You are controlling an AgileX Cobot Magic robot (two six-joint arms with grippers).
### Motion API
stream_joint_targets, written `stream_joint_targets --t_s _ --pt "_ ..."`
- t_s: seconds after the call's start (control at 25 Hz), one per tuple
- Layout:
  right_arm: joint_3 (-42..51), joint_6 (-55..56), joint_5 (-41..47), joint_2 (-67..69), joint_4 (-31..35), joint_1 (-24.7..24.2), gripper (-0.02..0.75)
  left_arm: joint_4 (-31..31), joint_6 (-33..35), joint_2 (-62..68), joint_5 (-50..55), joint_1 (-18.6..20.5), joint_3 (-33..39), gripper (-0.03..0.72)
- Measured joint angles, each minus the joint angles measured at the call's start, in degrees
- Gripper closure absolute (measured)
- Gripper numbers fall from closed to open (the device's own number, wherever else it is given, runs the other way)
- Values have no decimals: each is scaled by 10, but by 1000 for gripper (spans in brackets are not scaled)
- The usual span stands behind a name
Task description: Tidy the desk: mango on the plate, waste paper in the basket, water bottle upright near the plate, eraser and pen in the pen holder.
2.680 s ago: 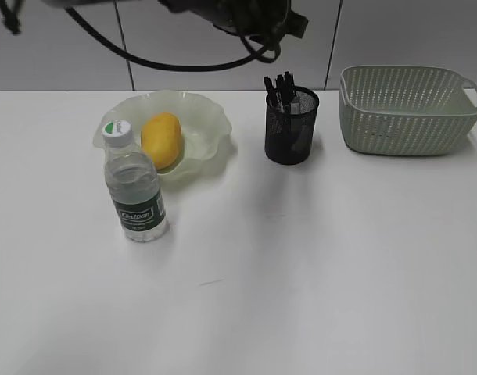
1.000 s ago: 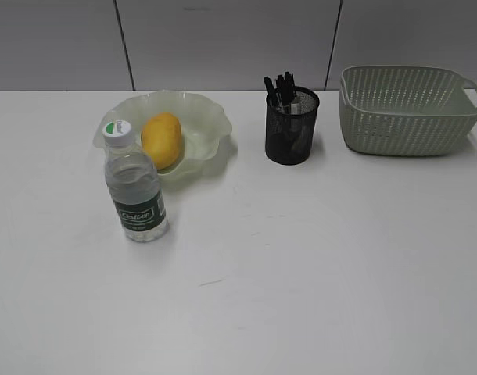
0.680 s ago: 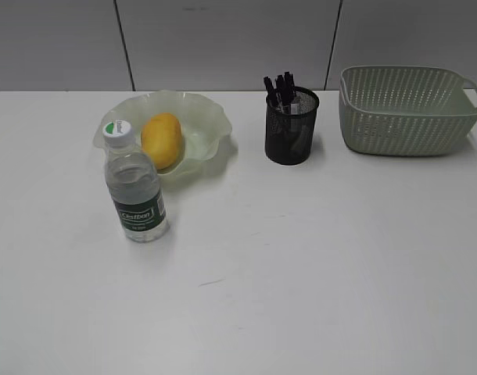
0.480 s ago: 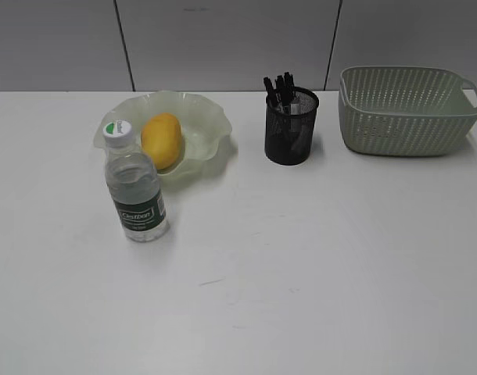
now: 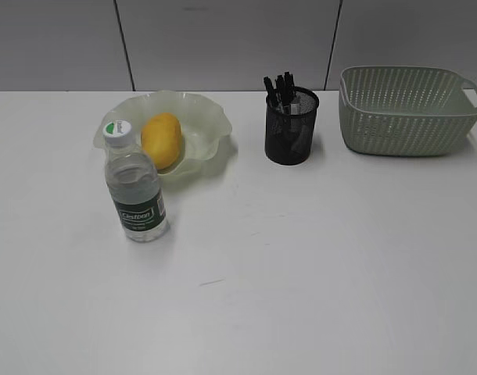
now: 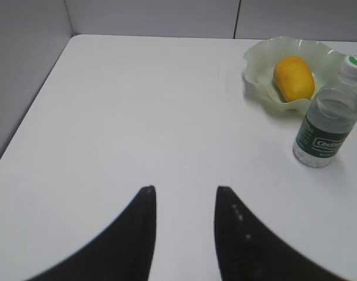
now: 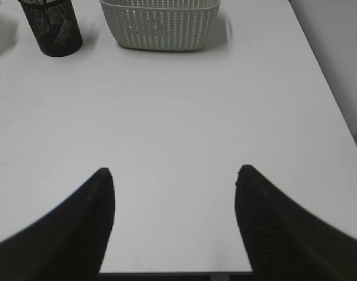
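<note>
On the plate (image 5: 203, 125) lies the mango (image 5: 161, 139); both grippers' jaws spread, empty.

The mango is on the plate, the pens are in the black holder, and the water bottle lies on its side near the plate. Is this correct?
Not quite. The water bottle stands upright beside the plate, as the exterior view shows. The mango and the pens in the holder are as you say.
</note>
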Motion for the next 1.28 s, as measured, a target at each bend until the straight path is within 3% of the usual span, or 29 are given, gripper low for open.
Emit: stream_joint_targets --t_s 0.76,1.0,1.28 --pt "0 0 0 -1 0 0 223 0 0 0 0 0 0 447" --pt "0 0 0 -1 0 0 223 -75 86 0 -4 0 0 447" --pt "0 0 0 -1 0 0 223 -93 105 0 -4 1 0 447"
